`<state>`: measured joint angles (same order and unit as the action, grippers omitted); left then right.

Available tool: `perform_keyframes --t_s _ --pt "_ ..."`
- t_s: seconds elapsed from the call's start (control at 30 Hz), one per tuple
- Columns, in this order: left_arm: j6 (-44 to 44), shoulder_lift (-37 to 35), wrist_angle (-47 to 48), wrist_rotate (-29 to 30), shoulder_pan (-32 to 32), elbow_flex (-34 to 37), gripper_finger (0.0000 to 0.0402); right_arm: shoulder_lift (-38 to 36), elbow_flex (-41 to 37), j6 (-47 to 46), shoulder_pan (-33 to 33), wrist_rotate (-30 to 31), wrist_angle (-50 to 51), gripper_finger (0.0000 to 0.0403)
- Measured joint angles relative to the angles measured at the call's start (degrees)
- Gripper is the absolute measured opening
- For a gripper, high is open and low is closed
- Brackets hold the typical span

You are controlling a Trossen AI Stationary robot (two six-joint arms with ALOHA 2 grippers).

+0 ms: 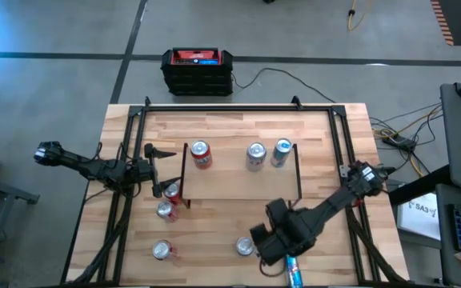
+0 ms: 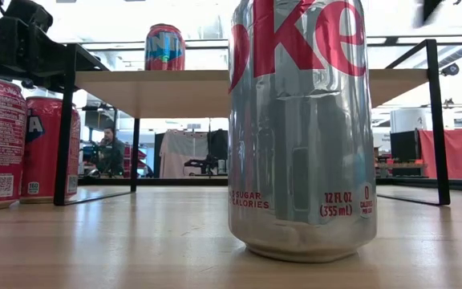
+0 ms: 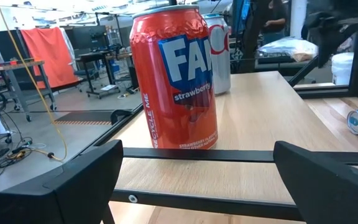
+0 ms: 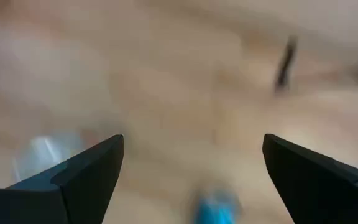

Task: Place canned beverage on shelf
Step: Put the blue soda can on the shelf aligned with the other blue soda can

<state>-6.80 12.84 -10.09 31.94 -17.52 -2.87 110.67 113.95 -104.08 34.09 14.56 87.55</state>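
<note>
Shelf (image 1: 242, 178) in the high view carries three cans; four more stand on the tabletop (image 1: 214, 248), and a blue can (image 1: 294, 272) lies on its side at the near edge. The right gripper (image 1: 272, 254) hovers just beside that can, jaws apart. The left gripper (image 1: 160, 170) waits at the shelf's left end, jaws apart.

Low view: a silver Diet Coke can (image 2: 301, 128) stands before the shelf.

Left wrist view: a red Fanta can (image 3: 178, 81) stands beyond the open fingers.

Right wrist view: the blue can lies below and between the open jaws, not touching. The can is probably rigid, smooth and prone to rolling; grasp across mid-body.
</note>
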Motion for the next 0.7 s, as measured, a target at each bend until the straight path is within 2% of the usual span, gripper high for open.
perform_keyframes --t_s 0.13,0.23,0.3,0.4,0.57,0.7 --pt "0.0 0.0 0.0 0.0 0.0 0.0 0.04 0.0 0.4 3.5 2.2 -14.8 -0.8 0.0369" --pt "0.0 0.0 0.0 0.0 0.0 0.0 0.04 0.0 0.3 3.0 4.6 -20.8 -2.3 0.0369" --pt "0.0 0.0 0.0 0.0 0.0 0.0 0.04 0.0 0.3 1.7 6.5 -22.7 -3.8 0.0368" --pt "0.0 0.0 0.0 0.0 0.0 0.0 0.04 0.1 0.2 -1.4 9.5 -22.8 -6.2 0.0368" --pt "0.0 0.0 0.0 0.0 0.0 0.0 0.04 1.6 -1.0 -7.4 13.1 -15.9 -6.2 0.0368" --pt "0.0 0.0 0.0 0.0 0.0 0.0 0.04 3.4 -2.2 -10.5 13.5 -14.4 -6.2 0.0368"
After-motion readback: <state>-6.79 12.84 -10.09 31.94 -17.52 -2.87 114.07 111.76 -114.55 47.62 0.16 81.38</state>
